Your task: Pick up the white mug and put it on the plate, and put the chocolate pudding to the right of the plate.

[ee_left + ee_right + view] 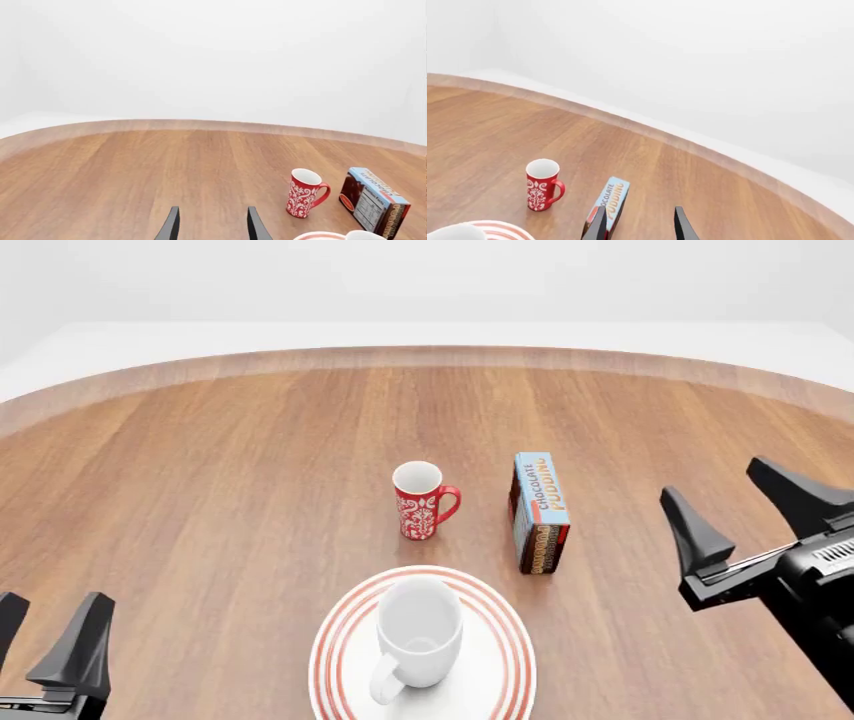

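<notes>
The front view looks down and forward from above the arms' side of the desk (200, 470), taking in both tools: left tool (47, 640) at its lower left, right tool (747, 510) at its right edge. The left wrist view sits low behind its tool (212, 225), facing across the desk toward the far rim. The right wrist view does likewise behind its tool (639, 225), tilted. All three share the red mug (422, 502), the pudding (539, 512) and the plate (507, 640); in both wrist views the plate shows only as a sliver at the frame edge.
</notes>
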Motion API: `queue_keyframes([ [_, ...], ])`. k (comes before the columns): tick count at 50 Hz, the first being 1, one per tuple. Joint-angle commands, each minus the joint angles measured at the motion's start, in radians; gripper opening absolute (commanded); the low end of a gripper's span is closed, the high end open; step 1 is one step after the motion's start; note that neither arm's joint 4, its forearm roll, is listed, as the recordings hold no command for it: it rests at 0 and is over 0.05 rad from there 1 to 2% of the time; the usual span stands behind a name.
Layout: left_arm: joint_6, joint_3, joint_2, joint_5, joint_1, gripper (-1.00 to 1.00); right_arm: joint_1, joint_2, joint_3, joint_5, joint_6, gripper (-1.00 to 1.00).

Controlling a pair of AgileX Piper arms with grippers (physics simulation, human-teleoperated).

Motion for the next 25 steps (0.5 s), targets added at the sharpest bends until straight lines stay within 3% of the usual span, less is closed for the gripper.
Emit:
queue_keyframes([
  [1, 0.002, -0.001, 0.000, 0.000, -0.005, 1.00, 0.013, 0.056, -0.031, -0.017, -0.012, 1.00],
  [14, 0.000, -0.001, 0.000, -0.003, -0.010, 1.00, 0.011, 0.126, -0.075, -0.016, -0.013, 1.00],
  [15, -0.001, -0.001, 0.000, -0.003, -0.010, 1.00, 0.011, 0.147, -0.091, -0.002, 0.013, 1.00],
  [25, -0.001, -0.001, 0.000, -0.004, -0.010, 1.00, 0.011, 0.176, -0.108, -0.010, -0.005, 1.00],
])
